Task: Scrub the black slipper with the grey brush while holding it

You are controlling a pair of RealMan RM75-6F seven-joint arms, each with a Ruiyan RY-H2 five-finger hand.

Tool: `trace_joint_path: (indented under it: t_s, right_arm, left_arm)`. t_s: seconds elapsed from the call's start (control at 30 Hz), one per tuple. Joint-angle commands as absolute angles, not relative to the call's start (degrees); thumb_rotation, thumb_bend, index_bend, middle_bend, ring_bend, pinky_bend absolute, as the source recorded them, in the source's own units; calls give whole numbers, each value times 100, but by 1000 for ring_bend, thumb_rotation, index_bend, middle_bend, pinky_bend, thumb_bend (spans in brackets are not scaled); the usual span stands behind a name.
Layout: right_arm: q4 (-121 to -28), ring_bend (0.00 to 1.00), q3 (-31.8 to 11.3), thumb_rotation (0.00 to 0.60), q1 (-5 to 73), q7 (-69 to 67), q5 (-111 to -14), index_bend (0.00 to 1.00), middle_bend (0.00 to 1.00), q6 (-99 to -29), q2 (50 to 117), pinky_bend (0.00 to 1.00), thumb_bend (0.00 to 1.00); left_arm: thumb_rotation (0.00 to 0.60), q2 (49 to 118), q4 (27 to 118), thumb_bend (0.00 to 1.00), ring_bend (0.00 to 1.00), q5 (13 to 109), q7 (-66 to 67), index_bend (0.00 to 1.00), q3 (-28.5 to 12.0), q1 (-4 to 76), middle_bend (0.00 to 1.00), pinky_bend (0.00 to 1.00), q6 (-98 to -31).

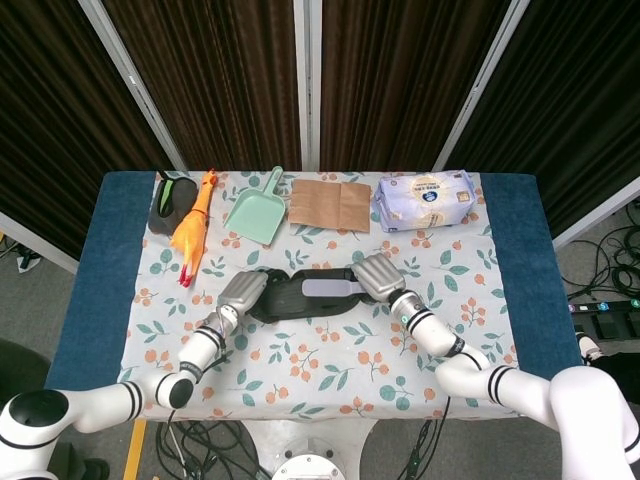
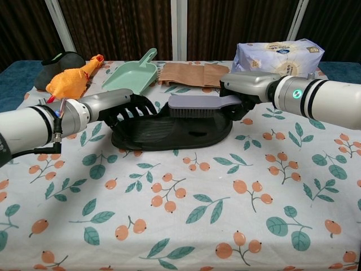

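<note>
The black slipper lies on the floral tablecloth in the middle of the table. My left hand grips its heel end, fingers curled over the rim. My right hand holds the grey brush by its handle. The brush lies level over the slipper's strap, bristles down on it. The slipper's toe end is partly hidden behind the brush and right hand.
Along the back edge stand a dark shoe, a rubber chicken, a green dustpan, a brown paper bag and a pack of wipes. The cloth's front half is bare.
</note>
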State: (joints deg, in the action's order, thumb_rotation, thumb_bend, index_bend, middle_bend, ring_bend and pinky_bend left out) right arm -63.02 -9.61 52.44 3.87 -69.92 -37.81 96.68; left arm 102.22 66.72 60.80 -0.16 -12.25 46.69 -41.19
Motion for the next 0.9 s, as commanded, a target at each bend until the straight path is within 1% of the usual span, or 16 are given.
trace_joint_path:
  t_s: [0.03, 0.23, 0.37, 0.47, 0.6, 0.73, 0.9]
  right_arm:
    - [-6161, 1000, -879, 600, 5298, 625, -6991, 1000, 979, -3731, 9713, 1000, 900]
    - [-5964, 1000, -699, 600, 5212, 1245, -7030, 1000, 979, -3968, 9662, 1000, 908]
    - [-6010, 1000, -628, 600, 5085, 1504, -6969, 1000, 979, -4085, 9469, 1000, 910]
    - [-6280, 1000, -676, 600, 4973, 1430, -7001, 1000, 979, -4297, 9255, 1000, 910]
    - [-6698, 1000, -777, 600, 4933, 1062, -7280, 1000, 979, -4573, 9036, 1000, 915]
    - [-6687, 1000, -815, 600, 5075, 889, -7401, 1000, 979, -4454, 9203, 1000, 916]
    - [-6151, 1000, -790, 600, 5299, 1106, -7360, 1000, 979, -4181, 9754, 1000, 916]
  left_arm:
    - [600, 10199, 6689, 245, 310, 6094, -12, 400, -1211, 4664, 419, 350, -4112]
    - [600, 10135, 6767, 246, 310, 6124, -20, 400, -1200, 4655, 418, 351, -4116]
    - [600, 10114, 6782, 246, 310, 6141, -17, 400, -1186, 4645, 418, 351, -4130]
    - [600, 10104, 6784, 246, 310, 6153, -23, 400, -1185, 4652, 419, 350, -4122]
    - [600, 10094, 6800, 246, 310, 6174, -22, 400, -1194, 4675, 418, 351, -4115]
    - [600, 10094, 6820, 246, 310, 6181, -23, 400, -1201, 4684, 419, 351, -4127]
    - [600, 10074, 6850, 246, 310, 6169, -9, 400, -1181, 4671, 418, 351, -4130]
